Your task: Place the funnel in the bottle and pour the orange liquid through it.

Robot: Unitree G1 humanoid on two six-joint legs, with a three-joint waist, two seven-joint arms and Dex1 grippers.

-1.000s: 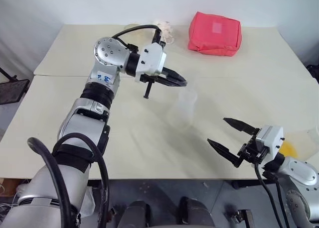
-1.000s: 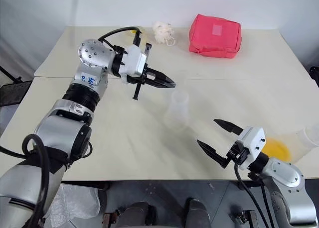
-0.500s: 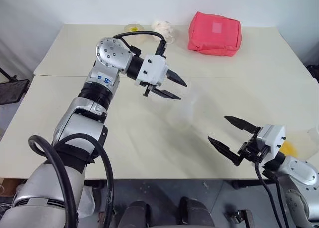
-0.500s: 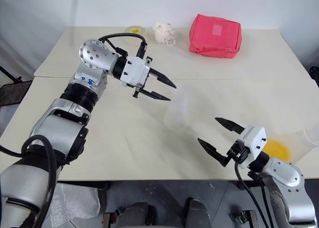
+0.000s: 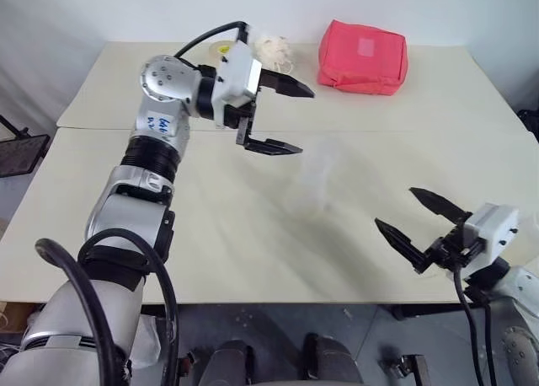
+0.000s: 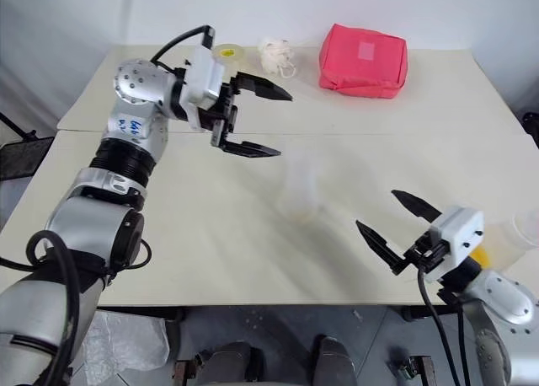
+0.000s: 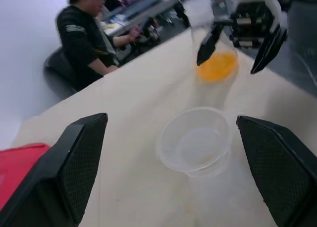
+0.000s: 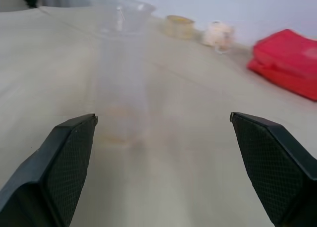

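The clear bottle (image 5: 317, 182) stands upright at the middle of the table. The clear funnel (image 7: 195, 140) rests in its mouth, its round rim (image 8: 122, 8) on top. My left gripper (image 5: 306, 120) hangs open just left of and above the funnel, holding nothing and clear of it. The orange liquid (image 7: 216, 67) lies in a clear cup (image 6: 520, 233) at the table's right edge. My right gripper (image 5: 396, 207) is open near the front edge, between the bottle and the cup, with nothing between its fingers.
A red pouch (image 5: 364, 56), a white bundle (image 5: 274, 46) and a yellowish tape roll (image 6: 224, 53) lie along the far side of the table (image 5: 210, 234). A person (image 7: 84, 36) sits beyond the table in the left wrist view.
My left gripper went from shut above the bottle to wide open, letting go of the funnel and drawing back up and to the left. My right gripper shifted to the right.
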